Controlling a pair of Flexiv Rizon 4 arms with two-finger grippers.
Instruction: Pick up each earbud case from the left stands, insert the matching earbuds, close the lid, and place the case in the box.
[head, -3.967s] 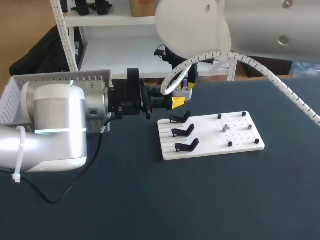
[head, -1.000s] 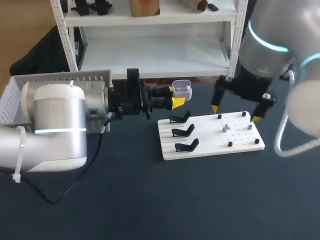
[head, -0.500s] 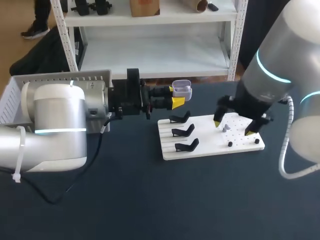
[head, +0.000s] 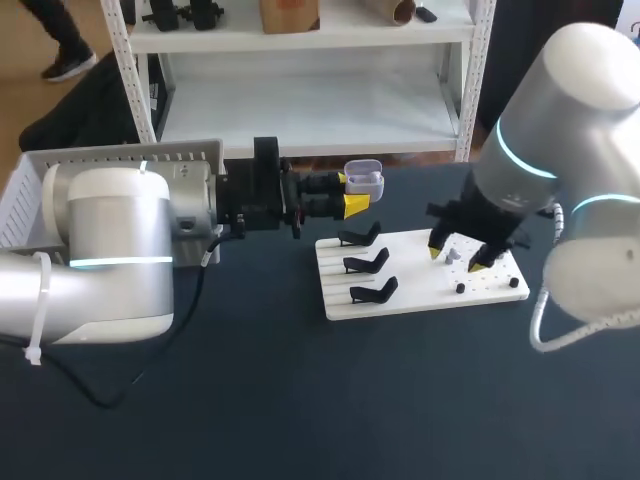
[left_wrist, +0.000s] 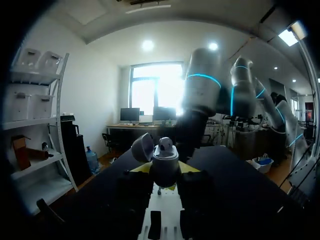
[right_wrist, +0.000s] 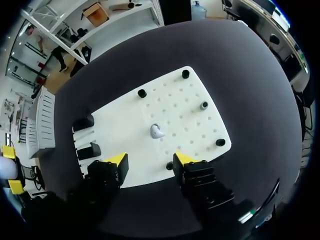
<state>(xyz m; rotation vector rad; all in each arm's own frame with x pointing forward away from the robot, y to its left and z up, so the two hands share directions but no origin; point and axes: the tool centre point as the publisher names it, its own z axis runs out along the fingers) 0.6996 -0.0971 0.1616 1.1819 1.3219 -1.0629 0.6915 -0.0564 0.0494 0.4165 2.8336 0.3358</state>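
The right claw (head: 455, 256) hangs over the white board (head: 410, 295) at centre right of the head view, its yellow-tipped fingers spread and holding nothing. In its wrist view the lone earbud (right_wrist: 157, 131) lies on the board just ahead of the claw, in line with the gap between the fingers (its long axis is too small to read). A descent with a slight advance should bracket it. The left claw (head: 351, 192), upper centre, pinches the open case (head: 365, 181) above the desk (head: 300, 400). The right arm is much the nearer to the earbud.
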